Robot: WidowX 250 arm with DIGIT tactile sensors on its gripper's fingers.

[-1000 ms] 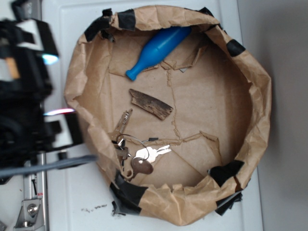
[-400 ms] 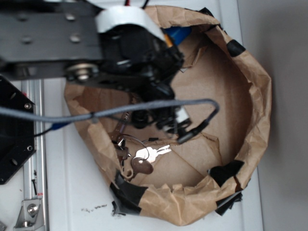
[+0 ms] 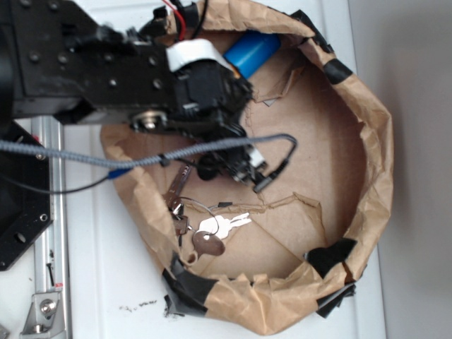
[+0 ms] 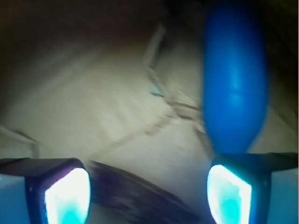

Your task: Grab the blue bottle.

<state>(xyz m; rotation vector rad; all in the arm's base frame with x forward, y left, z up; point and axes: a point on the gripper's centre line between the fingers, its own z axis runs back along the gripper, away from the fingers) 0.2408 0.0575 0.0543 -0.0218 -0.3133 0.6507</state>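
Claw (image 4: 148, 196): spread wide and empty in the wrist view, its two glowing fingertip pads at the lower corners with a broad gap between them; in the exterior view the arm's black body hid the fingers.
Blue bottle (image 4: 235, 74): lay on the paper floor at the far side of the basket, close under the rim; in the wrist view its rounded body ran down to meet the pad on that view's right side, off-centre from the gap. The exterior view showed only its wide end (image 3: 252, 51) past the arm.
Basket (image 3: 367, 141): a crumpled brown-paper bowl patched with black tape, standing on the white counter (image 3: 106, 282).
Other contents: a bunch of keys (image 3: 212, 229) near the lower wall, well apart from the bottle; a blurred dark strip low in the wrist view could not be identified.
Progress: the reach into the basket looked done, with the claw near the bottle but not around it.
Left to do: by my reading, shift sideways to centre the bottle between the fingers, descend, close, and lift.
Contact: none visible; blur made the exact gap hard to judge.
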